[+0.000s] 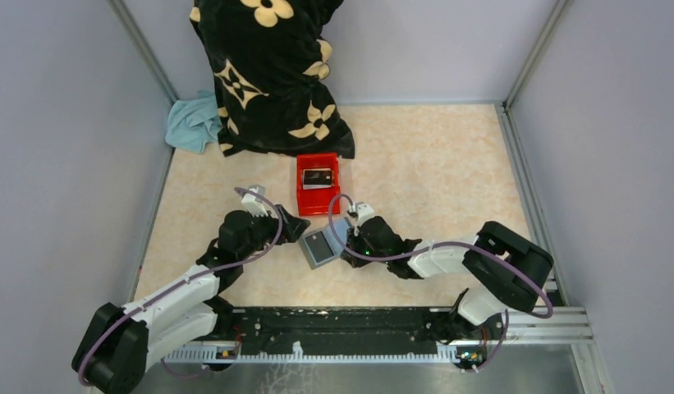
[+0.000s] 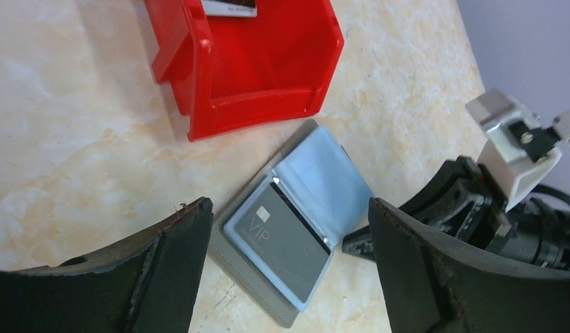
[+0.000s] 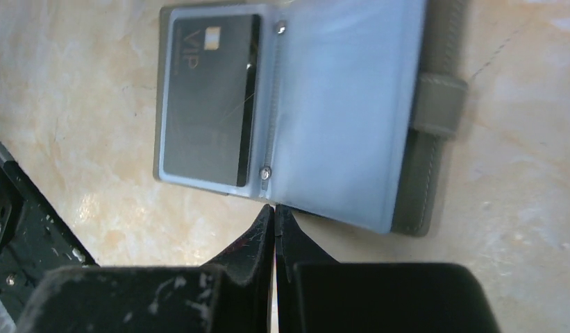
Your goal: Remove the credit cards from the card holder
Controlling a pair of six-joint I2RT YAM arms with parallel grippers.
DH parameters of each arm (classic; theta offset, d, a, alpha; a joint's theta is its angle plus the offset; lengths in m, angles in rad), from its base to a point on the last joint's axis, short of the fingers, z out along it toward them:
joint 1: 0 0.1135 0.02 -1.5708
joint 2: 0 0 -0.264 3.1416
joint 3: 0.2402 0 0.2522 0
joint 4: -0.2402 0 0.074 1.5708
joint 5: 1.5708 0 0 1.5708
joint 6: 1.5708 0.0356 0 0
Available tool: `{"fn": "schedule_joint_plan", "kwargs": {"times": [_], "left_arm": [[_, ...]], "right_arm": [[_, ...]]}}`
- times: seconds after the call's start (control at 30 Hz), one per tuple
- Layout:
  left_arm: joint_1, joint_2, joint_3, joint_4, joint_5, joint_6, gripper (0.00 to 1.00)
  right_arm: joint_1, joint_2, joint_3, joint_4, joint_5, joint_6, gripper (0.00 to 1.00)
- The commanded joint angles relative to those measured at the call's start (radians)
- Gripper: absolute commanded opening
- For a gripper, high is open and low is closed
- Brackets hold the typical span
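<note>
The card holder (image 1: pixel 321 246) lies open on the beige surface (image 1: pixel 424 164), just in front of the red bin (image 1: pixel 318 202) and between the 2 grippers. Its grey cover faces down and the blue-grey transparent pockets face up. In the pocket on 1 side sits a dark credit card (image 3: pixel 205 97) with the letters "VIP" and a small chip; it is fully inside the sleeve. The pocket on the other side looks pale and I cannot tell if it has a card in it. A grey strap tab (image 3: pixel 438 104) sticks out at the outer edge of the holder.

Inside the red bin lie 2 more cards (image 1: pixel 317 177), a dark one on top of a light one, flat on the floor of the bin near its far wall.

The left gripper (image 1: pixel 300 230) is raised above the surface beside the left edge of the holder. Its fingers (image 2: pixel 178 257) are wide apart and hold nothing; in the left wrist view the holder shows between them.

The right gripper (image 3: pixel 275 211) is at the opposite side. Its fingers (image 3: pixel 247 257) are pressed together with no gap, and nothing shows between them. The tips are right at the edge of the holder, in line with the row of rivets at the fold; I cannot tell if they touch it.

At the back of the surface stand a black blanket with cream flowers (image 1: pixel 268 74) and a light blue cloth (image 1: pixel 194 123).
</note>
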Motion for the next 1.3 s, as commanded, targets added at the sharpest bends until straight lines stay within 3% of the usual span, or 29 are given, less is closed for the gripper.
{"fn": "schedule_joint_plan", "kwargs": {"times": [0.0,0.1,0.17,0.3,0.37,0.5,0.7,1.0,1.27], "left_arm": [[0.005,0.047,0.013,0.043,0.114,-0.013,0.88],[0.005,0.049,0.006,0.065,0.141,-0.016,0.85],[0.005,0.037,0.000,0.081,0.159,-0.026,0.75],[0.005,0.027,-0.012,0.114,0.192,-0.075,0.21],[0.004,0.050,-0.016,0.148,0.224,-0.092,0.02],[0.004,0.138,-0.011,0.199,0.318,-0.144,0.00],[0.000,0.222,-0.140,0.450,0.370,-0.322,0.00],[-0.001,0.246,-0.197,0.426,0.299,-0.317,0.00],[-0.001,0.383,-0.160,0.469,0.319,-0.293,0.00]], "right_arm": [[-0.024,-0.066,-0.018,0.027,-0.023,-0.031,0.00],[-0.024,-0.116,-0.031,0.093,-0.112,-0.027,0.00],[-0.024,-0.151,-0.024,0.100,-0.140,-0.022,0.00],[-0.042,-0.196,0.015,0.072,-0.130,-0.031,0.03],[-0.081,-0.179,0.041,0.076,-0.163,-0.029,0.04],[-0.147,-0.107,0.095,0.091,-0.233,-0.033,0.06],[-0.169,-0.016,0.189,0.061,-0.280,-0.068,0.09],[-0.183,0.072,0.223,0.108,-0.345,-0.062,0.11],[-0.185,0.070,0.202,0.124,-0.350,-0.050,0.11]]}}
